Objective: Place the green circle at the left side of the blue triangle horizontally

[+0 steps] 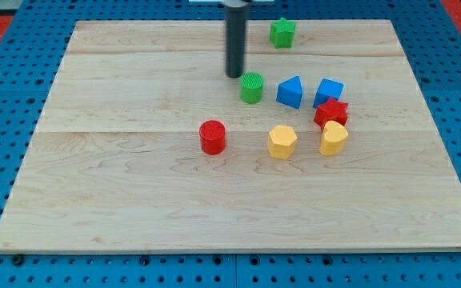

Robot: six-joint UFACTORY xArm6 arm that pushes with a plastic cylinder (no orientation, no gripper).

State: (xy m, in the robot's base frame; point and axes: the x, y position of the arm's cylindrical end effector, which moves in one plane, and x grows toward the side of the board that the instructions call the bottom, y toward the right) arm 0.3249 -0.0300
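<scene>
nearest the view's bottom lie the red cylinder (pixel 212 137), the yellow hexagon (pixel 282 142) and a second yellow block (pixel 334 138), all on the wooden tabletop (pixel 134 208). just above that yellow block sits a red star-like block (pixel 331 114), touching it. farther up, a row: the green circle (pixel 252 87), the blue triangle (pixel 290 92) just to its right with a small gap, then a blue cube (pixel 328 91) touching the red one. my tip (pixel 234 76) is moving just left of and slightly above the green circle, very close; contact cannot be told. there is no gripper, only the rod. farthest, near the top edge, a green star (pixel 282 32).
</scene>
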